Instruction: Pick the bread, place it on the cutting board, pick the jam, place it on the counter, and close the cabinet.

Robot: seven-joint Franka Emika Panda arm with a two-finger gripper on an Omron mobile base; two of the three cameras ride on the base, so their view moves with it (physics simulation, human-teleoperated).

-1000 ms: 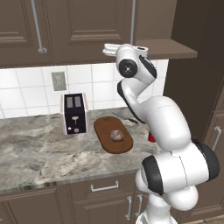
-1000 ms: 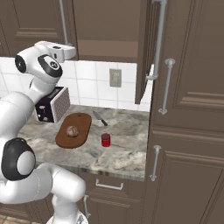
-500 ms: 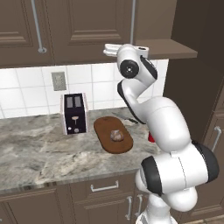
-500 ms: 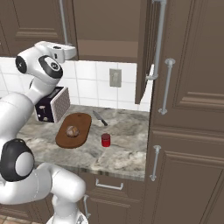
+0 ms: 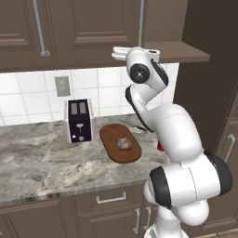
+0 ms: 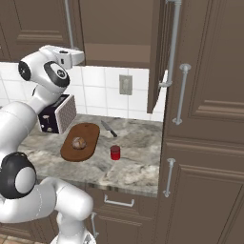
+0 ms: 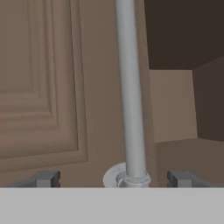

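Gripper (image 7: 113, 178) jaws apart astride cabinet (image 7: 43, 87) handle (image 7: 130, 87), jam (image 6: 115, 152) on counter (image 6: 138, 162) from right base

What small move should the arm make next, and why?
Probably push the open cabinet door shut. The bread already lies on the cutting board and the jam stands on the counter; the gripper, jaws apart, faces the closed door's bar handle.
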